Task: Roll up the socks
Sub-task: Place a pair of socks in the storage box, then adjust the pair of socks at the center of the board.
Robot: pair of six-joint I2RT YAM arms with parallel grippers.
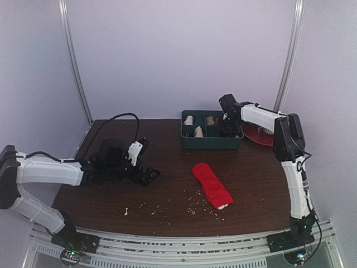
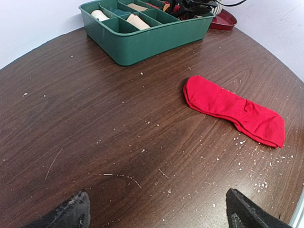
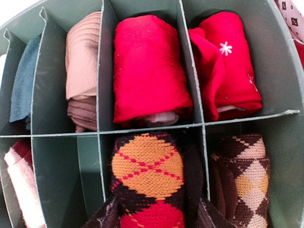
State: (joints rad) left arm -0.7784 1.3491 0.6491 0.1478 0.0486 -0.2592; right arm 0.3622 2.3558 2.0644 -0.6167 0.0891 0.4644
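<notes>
The black sock (image 3: 147,175) with orange-and-red argyle diamonds sits as a fat knitted roll in one compartment of the green plastic tray (image 3: 61,180), with thin dividers around it. The right fingers (image 3: 108,216) flank it on both sides; whether they pinch it I cannot tell. The plain red sock (image 2: 232,109) lies flat and limp on the dark wood-grain counter (image 2: 95,118), amid pale flecks. The left fingers (image 2: 71,211) are spread wide, holding nothing.
</notes>
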